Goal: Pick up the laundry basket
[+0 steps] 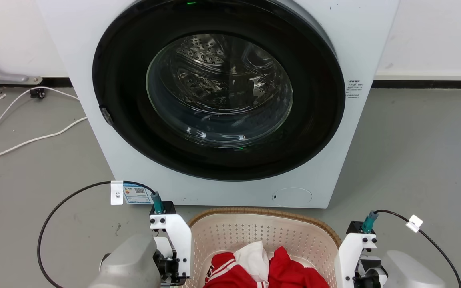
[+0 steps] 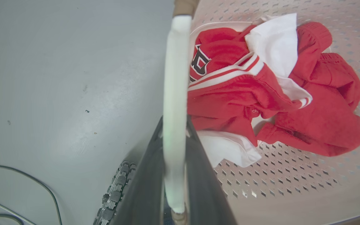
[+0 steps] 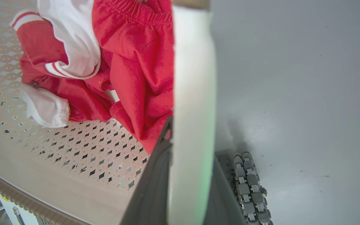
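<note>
1. Left gripper (image 2: 174, 122): gap between the fingers is taken by the left handle (image 2: 173, 78) of the laundry basket (image 2: 292, 175). No passage there.
2. Outer side: bare floor (image 2: 58, 78), open. A base wheel (image 2: 117, 184) sits near the finger roots, and a black cable (image 1: 58, 206) loops beyond.
3. Inner side: red and white clothes (image 2: 245, 93) lie just beside the handle.
4. Right gripper (image 3: 192, 134): right handle (image 3: 192, 62) fills the gap. Clothes crowd the inner side. Outer floor is open, with a wheel (image 3: 248, 184) near.
5. Ahead of both: the washing machine (image 1: 222, 100) blocks the way.
</note>
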`<state>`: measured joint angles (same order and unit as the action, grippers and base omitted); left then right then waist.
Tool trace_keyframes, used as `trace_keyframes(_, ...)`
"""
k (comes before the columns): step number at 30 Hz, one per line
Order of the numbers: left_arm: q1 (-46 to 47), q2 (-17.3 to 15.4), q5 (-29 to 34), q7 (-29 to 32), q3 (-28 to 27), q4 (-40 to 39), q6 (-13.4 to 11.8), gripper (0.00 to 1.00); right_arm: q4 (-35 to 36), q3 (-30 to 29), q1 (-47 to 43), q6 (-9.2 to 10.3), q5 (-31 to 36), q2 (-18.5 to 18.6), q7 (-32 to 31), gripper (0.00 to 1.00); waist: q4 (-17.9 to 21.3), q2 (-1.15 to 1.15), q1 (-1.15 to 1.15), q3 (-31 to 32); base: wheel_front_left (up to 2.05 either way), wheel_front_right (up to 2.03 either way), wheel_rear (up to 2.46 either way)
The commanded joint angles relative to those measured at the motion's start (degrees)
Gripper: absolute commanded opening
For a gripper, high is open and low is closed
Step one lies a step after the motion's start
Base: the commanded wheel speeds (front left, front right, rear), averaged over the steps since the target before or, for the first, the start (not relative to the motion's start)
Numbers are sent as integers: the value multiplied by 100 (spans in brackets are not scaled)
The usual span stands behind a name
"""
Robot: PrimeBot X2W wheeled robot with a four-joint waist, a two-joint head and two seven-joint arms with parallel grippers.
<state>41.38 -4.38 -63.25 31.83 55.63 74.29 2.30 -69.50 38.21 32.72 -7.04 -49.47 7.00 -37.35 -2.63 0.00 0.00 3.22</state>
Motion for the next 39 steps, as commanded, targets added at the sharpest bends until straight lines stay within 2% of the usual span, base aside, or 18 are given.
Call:
trace_keyframes(1,11,180,-16,-99,8,-80,52,0,87,42,13,-82,-75,-210,20,0,2,0,0,-8,0,0,0)
trace_keyframes(39,22,166,-23,-504,50,-82,27,0,-14,457,110,-82,-513,-229,160,0,59,0,0,-67,0,0,0)
